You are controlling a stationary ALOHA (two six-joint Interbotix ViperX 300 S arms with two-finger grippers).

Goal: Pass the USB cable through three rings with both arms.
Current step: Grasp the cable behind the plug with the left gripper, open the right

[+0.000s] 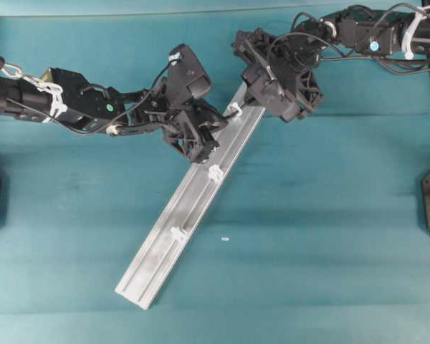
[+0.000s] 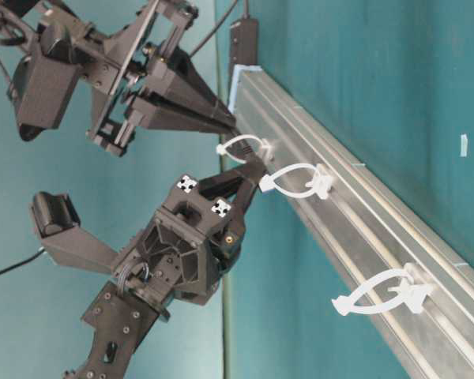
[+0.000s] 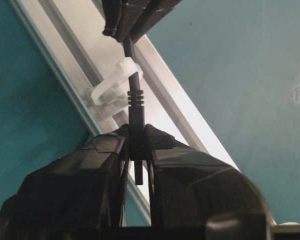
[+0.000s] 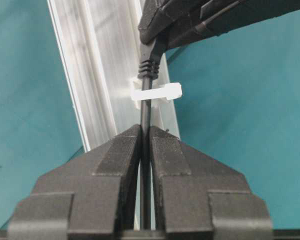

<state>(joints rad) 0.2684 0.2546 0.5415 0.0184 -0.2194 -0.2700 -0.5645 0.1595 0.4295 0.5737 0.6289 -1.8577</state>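
Two hands pinch the USB cable (image 3: 134,85) across the first ring (image 3: 115,82) at frame centre, left hand (image 3: 136,142) clamping the plug, right hand (image 4: 145,135) the cord, so uneven pulling could snag its ribbed collar there.

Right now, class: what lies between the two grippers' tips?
In both wrist views, one white ring on the rail, with the USB cable running through it from left gripper to right gripper.
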